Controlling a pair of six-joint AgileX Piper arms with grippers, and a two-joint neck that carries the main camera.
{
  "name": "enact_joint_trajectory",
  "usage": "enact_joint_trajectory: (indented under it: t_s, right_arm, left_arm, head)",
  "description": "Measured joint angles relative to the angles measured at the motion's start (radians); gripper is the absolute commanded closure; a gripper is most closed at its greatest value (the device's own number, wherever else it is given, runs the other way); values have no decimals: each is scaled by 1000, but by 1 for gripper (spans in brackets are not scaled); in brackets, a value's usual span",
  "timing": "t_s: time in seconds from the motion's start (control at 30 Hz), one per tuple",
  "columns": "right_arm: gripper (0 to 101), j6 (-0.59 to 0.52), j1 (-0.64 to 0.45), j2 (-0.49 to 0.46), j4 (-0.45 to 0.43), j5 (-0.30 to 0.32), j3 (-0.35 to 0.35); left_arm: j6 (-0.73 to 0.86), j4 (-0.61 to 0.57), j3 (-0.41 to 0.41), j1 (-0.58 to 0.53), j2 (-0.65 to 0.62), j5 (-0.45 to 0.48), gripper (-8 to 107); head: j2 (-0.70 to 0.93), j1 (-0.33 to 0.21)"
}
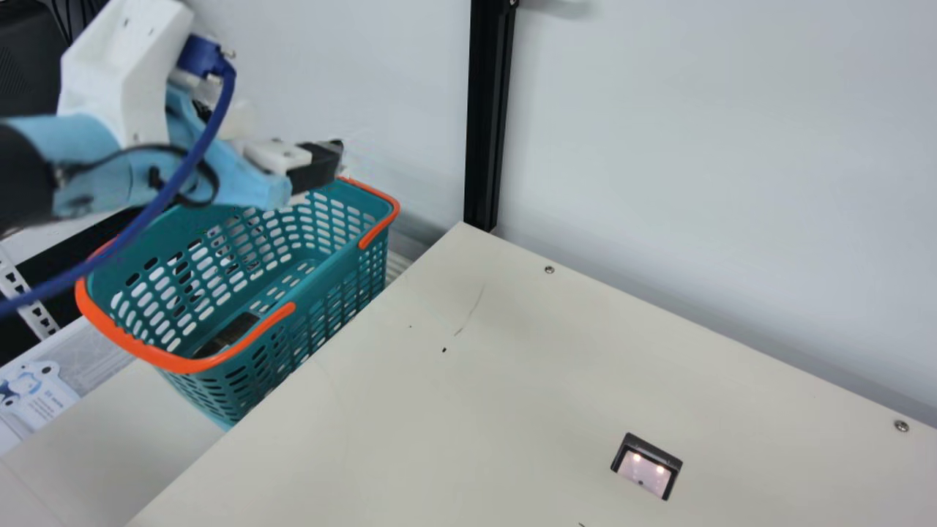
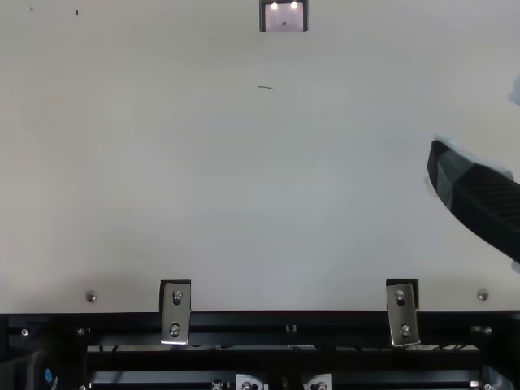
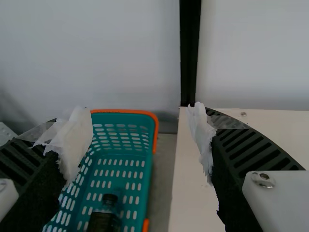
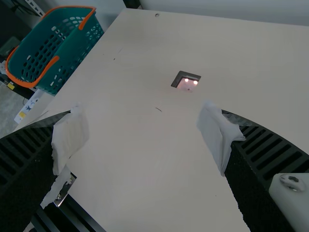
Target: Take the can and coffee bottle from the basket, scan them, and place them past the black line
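Note:
My left gripper [image 1: 333, 152] is over the far part of the teal basket [image 1: 333, 256] in the main view. In the left wrist view this left gripper [image 3: 136, 113] stands open, nothing between its fingers. A dark bottle with a black cap [image 3: 106, 220] lies in the basket [image 3: 125, 118]; a dark item [image 1: 227, 334] shows at the basket's near end. The right gripper [image 2: 479, 193] has one finger over the table's right side in the top view. Seen from its own wrist, the right gripper [image 4: 140, 113] is open and empty. The lit scanner window [image 1: 644, 470] is set in the table.
The basket, with orange handles, stands beside the cream table [image 1: 454, 410], against its left edge. A black post [image 1: 487, 117] rises at the far corner by the pale wall. Metal brackets [image 2: 175, 313] sit along the table's near edge.

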Motion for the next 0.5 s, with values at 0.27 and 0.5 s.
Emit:
enact_joint_trajectory:
  t_s: [0.27, 0.5]
  right_arm:
    - [0, 0, 0, 0, 0, 0, 0]
    - [0, 0, 0, 0, 0, 0, 0]
  left_arm:
    - [136, -5, -231, 156, 250, 193, 9]
    - [161, 83, -339, 220, 445, 314, 9]
  head:
    - [-5, 0]
    - [0, 0]
